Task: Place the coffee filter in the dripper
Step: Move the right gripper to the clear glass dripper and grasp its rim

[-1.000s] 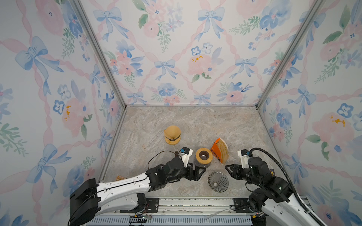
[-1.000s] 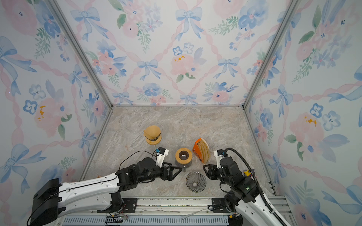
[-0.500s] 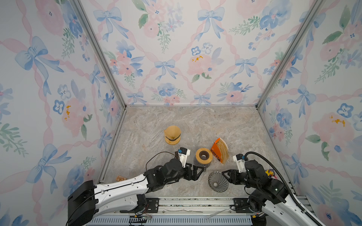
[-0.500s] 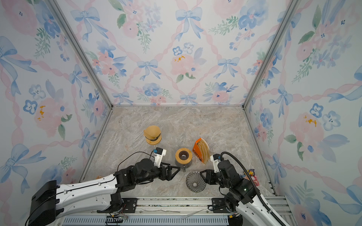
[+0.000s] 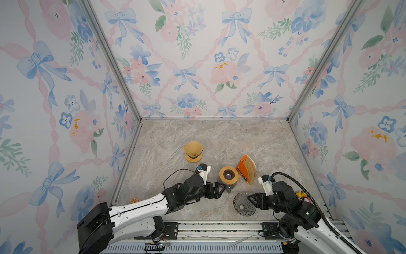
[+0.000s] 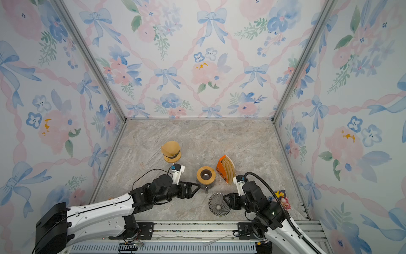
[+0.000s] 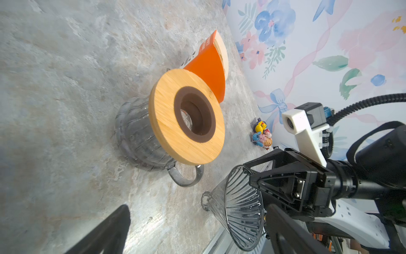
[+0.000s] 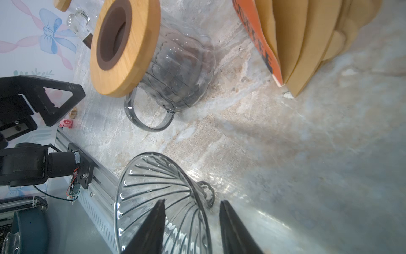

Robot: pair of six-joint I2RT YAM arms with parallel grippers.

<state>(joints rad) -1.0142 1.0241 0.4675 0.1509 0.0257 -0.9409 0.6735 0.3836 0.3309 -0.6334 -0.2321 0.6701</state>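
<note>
The tan paper coffee filters (image 5: pixel 250 168) sit unpicked in their orange pack (image 5: pixel 241 172) on the tabletop (image 5: pixel 219 136), while the clear ribbed glass dripper (image 5: pixel 242 203) stands upright with the right gripper (image 5: pixel 252 201) jaws apart astride its rim and the left gripper (image 5: pixel 219 190) jaws wide and empty.

Dripper (image 5: pixel 243 204) lies before carafe (image 5: pixel 229 174), filter pack (image 5: pixel 247 168) right.

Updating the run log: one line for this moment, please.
dripper: upright, empty | right hand: open, straddling its rim | left hand: open, empty, beside jug | filters: in orange box
</note>
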